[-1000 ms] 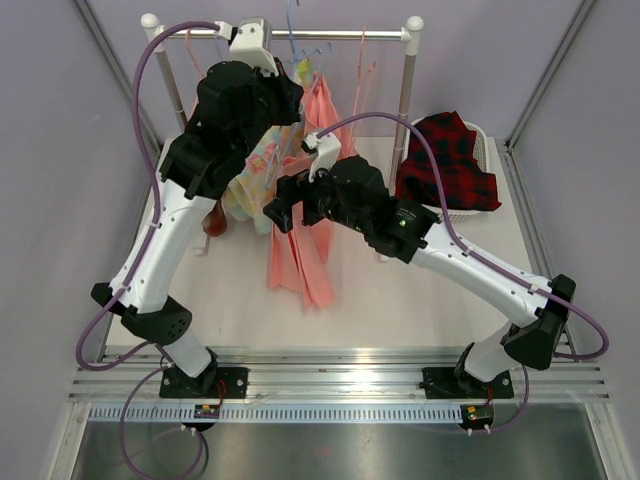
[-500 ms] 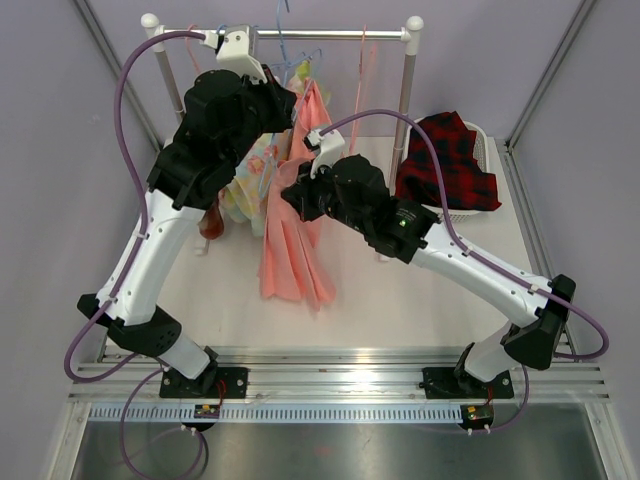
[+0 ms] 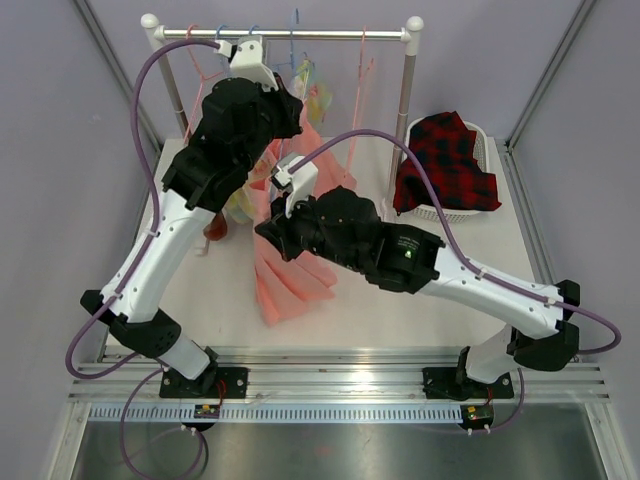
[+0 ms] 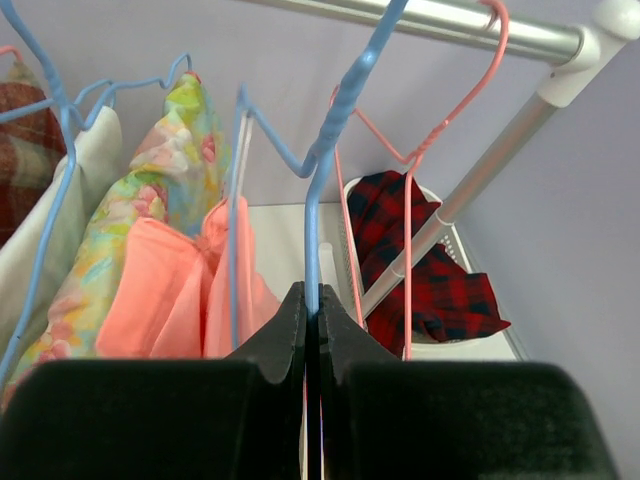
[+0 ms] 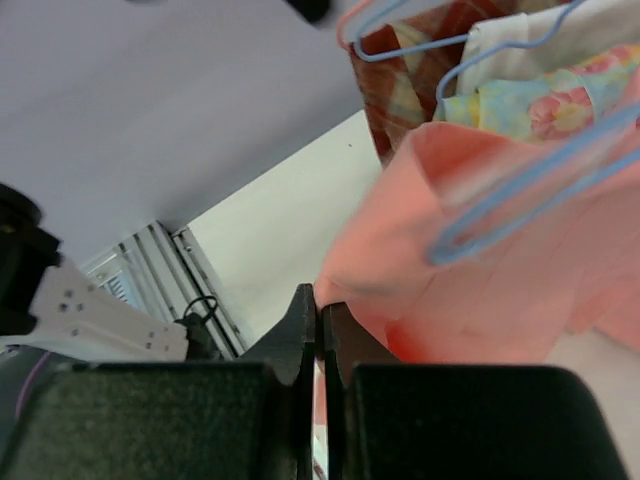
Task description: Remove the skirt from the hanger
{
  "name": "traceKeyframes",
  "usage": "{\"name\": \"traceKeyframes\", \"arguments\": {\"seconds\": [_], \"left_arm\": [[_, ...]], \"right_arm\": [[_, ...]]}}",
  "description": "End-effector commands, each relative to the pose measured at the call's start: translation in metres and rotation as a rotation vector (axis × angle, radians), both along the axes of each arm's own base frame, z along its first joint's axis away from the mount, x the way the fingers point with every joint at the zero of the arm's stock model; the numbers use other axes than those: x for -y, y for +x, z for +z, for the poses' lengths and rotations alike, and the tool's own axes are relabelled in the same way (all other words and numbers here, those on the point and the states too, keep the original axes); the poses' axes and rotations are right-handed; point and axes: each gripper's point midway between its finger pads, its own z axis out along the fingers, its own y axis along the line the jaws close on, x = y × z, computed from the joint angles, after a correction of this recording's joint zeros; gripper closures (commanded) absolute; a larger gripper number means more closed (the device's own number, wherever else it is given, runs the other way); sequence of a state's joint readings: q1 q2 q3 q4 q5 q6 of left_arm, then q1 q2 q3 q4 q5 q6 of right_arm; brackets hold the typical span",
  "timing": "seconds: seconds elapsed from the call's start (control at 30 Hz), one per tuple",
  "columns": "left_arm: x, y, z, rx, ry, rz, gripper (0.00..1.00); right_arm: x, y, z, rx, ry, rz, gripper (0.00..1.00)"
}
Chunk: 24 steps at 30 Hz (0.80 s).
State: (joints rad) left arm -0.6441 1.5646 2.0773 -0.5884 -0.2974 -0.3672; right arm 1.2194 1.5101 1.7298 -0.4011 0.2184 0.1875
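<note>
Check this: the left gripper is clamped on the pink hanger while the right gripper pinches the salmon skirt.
Not quite. The left wrist view shows the left gripper clamped on the blue hanger, not the pink hanger, which hangs beside it. The right gripper does pinch the salmon skirt.

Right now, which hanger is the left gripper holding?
The blue hanger, clamped in the left gripper; the pink hanger beside it hangs free on the rail.

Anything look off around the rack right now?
The coral skirt hangs askew, splayed toward the near-left and bunched on one side of its blue hanger. The plaid garment spills over the rim of its basket.
</note>
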Motion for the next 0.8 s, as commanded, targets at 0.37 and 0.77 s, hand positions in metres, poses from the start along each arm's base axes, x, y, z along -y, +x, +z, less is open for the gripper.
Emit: {"name": "traceKeyframes", "arguments": {"seconds": [0.37, 0.77], "left_arm": [[-0.014, 0.010, 0.032, 0.163, -0.011, 0.124, 1.00], [-0.023, 0.024, 0.072, 0.238, 0.014, 0.162, 1.00]], "right_arm": [[0.026, -0.087, 0.127, 0.159, 0.198, 0.069, 1.00], [0.017, -0.142, 0.063, 0.084, 0.077, 0.136, 1.00]]}}
